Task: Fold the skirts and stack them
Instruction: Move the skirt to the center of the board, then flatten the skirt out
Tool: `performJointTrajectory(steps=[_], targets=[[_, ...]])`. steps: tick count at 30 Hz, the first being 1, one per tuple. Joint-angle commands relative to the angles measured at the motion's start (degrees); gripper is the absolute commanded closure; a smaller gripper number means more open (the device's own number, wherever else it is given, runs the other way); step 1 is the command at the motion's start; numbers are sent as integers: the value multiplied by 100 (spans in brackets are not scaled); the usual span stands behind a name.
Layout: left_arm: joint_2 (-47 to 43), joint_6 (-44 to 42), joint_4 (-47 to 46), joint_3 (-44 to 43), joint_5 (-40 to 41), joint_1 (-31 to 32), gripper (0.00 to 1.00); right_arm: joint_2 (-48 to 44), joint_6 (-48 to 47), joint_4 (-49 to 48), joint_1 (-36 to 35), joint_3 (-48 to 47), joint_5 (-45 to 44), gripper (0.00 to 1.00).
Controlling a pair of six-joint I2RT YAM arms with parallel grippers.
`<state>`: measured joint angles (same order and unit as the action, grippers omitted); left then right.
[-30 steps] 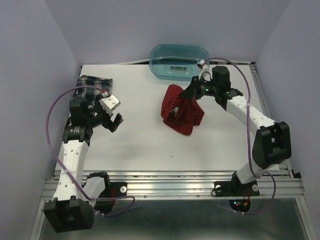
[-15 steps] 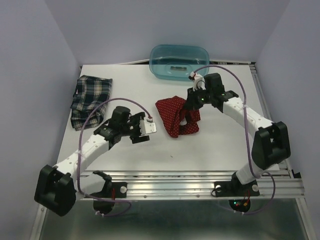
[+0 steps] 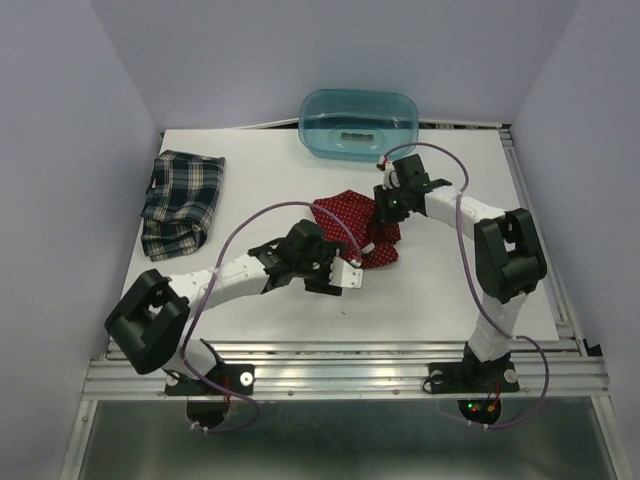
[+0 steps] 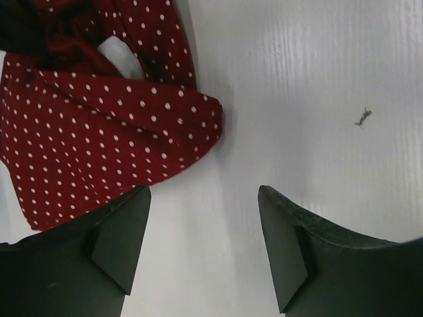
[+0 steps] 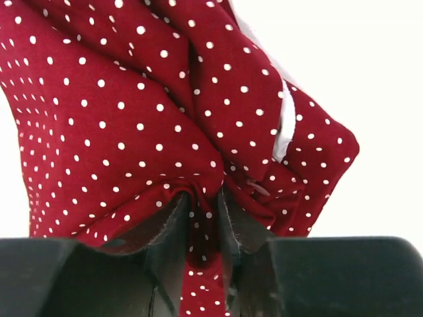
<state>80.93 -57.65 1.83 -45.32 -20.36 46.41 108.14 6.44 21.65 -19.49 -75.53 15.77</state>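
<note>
My right claw [image 5: 203, 212] is releasing a fold of the red skirt [image 5: 132, 119]; my left claw [image 4: 203, 211], spread, should close low on the hem at frame left without scraping the table [image 4: 297, 99].

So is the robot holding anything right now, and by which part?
The right end effector is releasing a bunched fold of the red skirt; the left end effector is open, empty.

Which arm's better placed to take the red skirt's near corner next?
Left. The left tool is open over the table right beside that corner of the red skirt; the right tool is on the far side, releasing a fold.
</note>
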Motion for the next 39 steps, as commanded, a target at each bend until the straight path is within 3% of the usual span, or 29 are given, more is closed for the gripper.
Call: performJointTrajectory(steps=[1,4,9,13,14,18,21,24,26,32,39], targets=[[448,-212,-428,-442,199,113,23,-239,51,50,172,-217,57,59],[783,-334,-560,-583,226,149,23,-477,-63,173,331,-208,233,39],[1083,-888,-587,-627,427,359,28,-767,-353,524,437,-199,461,34],[1426,-898,-552,-899,568,412,57,-996,-898,814,490,2,541,35],[1417,-654,-534,-987,594,412,70,-1049,-977,841,490,64,515,35],[805,261,-209,-1391,210,185,100,-1382,-1346,902,551,328,375,35],[364,1163,368,-1900,-544,-70,100,-1471,-1496,902,665,320,287,35],[91,2070,941,-2822,-1458,-667,100,-1506,-1610,894,875,179,321,34],[-155,2950,838,-3219,-1943,-1203,100,-1541,-1689,902,963,117,418,34],[-411,5004,249,-3414,-2174,-2441,100,-1611,-1909,894,1026,3,611,33],[414,5421,880,-3334,-1655,-2997,100,-1656,-1699,1034,1026,82,1796,35]])
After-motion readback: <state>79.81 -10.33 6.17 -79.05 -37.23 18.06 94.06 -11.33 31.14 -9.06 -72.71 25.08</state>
